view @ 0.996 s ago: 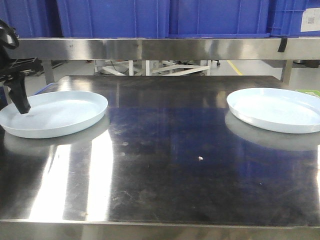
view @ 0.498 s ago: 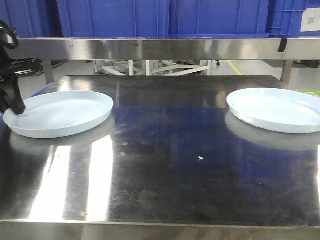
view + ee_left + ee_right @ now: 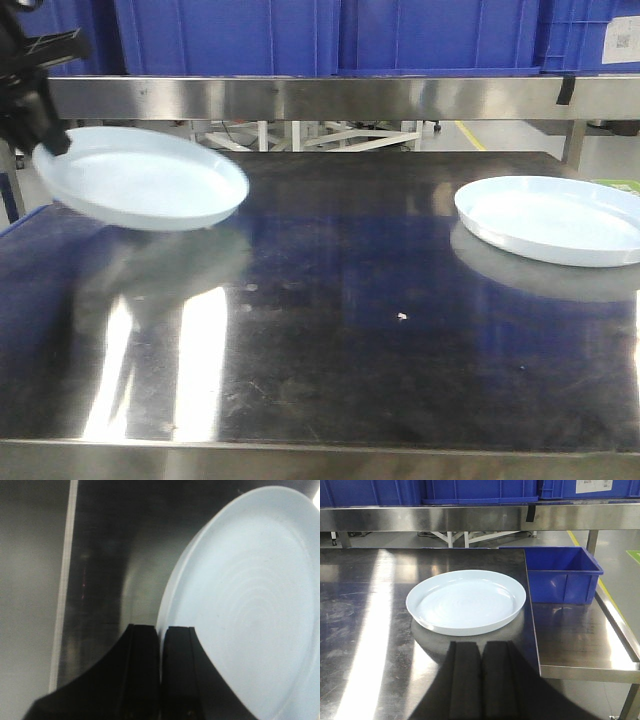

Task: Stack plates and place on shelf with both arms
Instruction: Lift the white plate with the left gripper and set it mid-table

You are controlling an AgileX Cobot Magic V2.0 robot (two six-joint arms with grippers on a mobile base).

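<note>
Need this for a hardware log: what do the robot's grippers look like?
The left gripper is matte black: two flat fingers flaring wide toward the base. The right gripper looks alike, with two broad black fingers and squared tips. No cables or markings show.

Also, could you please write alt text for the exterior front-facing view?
The left end effector holds a pale plate by its rim, raised and tilted above the steel table; a second plate lies flat on the image's right, blue crates behind.
</note>
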